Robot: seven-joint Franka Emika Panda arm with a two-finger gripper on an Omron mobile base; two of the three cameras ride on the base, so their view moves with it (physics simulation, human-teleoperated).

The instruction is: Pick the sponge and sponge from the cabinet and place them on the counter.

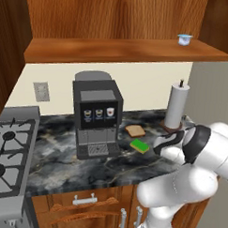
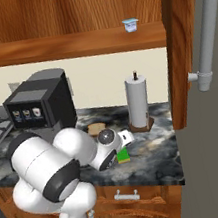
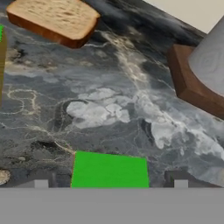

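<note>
Lifting straight up is your best move now: the hand (image 3: 109, 186) stands wide open with nothing gripped, its tips either side of the sponge (image 3: 109, 170), which lies flat on the desk (image 3: 109, 109) just in front of the bread (image 3: 54, 19) and near the towel holder (image 3: 192, 85). Avoid dragging the sponge. No brand or writing is legible anywhere, not even on the coffee machine (image 1: 97, 115).

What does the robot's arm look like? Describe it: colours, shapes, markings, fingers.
The arm is built of glossy white, rounded, bulbous shells joined by dark grey-black bands at the joints. A round dark disc with a pale centre sits on the wrist. No cables or lettering show. In the hand view the fingers appear as two small, square-ended dark grey tips, each with a lighter grey patch.
</note>
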